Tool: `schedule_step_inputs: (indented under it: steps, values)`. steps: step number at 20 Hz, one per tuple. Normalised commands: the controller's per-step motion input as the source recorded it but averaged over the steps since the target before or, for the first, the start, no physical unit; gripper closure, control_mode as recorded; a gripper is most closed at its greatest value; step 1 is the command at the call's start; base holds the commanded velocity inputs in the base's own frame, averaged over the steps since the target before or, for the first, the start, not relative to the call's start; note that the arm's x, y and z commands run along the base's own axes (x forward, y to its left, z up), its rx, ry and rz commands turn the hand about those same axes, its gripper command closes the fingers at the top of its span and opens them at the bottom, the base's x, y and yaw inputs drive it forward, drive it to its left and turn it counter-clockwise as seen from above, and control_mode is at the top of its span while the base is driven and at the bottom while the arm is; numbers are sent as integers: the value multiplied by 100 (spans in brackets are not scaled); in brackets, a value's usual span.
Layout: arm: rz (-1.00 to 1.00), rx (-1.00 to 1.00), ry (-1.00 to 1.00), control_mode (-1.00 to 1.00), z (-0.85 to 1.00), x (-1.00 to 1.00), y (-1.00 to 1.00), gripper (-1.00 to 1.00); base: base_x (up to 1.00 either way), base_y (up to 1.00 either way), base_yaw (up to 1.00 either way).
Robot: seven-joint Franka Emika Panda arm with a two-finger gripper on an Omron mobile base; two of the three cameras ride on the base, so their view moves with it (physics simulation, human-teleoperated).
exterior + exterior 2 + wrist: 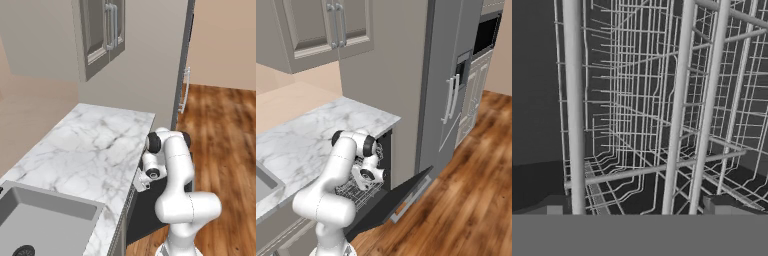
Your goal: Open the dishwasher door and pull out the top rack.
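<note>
door: dishwasher door (391,200) is dark, swung down to a low slant, not quite flat; hinge edge low at the cabinet, free edge w/ pale bar handle out over the wood floor (466,200). In left base view its dark face (145,212) shows under the tabletop edge, partly behind the arm.
room: floor right of and beyond the door is open up to the tall grey fridge (448,95). Dishwasher opening sits under tabletop end, next to the fridge side panel.
tabletop: marble tabletop (85,150) runs over and left of the opening; its right edge is just beside the arm's wrist. Sink (45,225) at near left, well apart from the arm.
rack: top rack (358,192), silver-grey wire grid, sits inside the opening above the lowered door; front wires just show past the cabinet face. In hand view the rack wires (679,100) are very close to the camera, thick bars in front, fine grid behind.
arm: rises from the base near the door's left side, elbow bent high by the tabletop corner, forearm folds back down, hand pointed into the opening.
gripper: gripper (634,205) is right at the rack; fingertips (554,205) stand wide apart at the bottom of hand view, jaws spread, three thick rack bars passing between them. Contact w/ the wires: can't tell. In right base view the hand (368,175) is at the rack's front edge.
</note>
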Motion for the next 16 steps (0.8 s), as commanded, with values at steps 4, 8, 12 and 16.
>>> schedule_step_inputs:
  steps: [4,8,12,16]
  values:
    - [-6,-14,0,-100,-25,-4,-5,-100,0,0,0]
    - [-8,-13,0,-100,-27,-10,-18,-100,0,0,0]
    - [-9,-11,0,-100,-27,-12,-30,-100,0,0,0]
    - [-10,-11,0,-100,-28,-14,-54,-100,0,0,0]
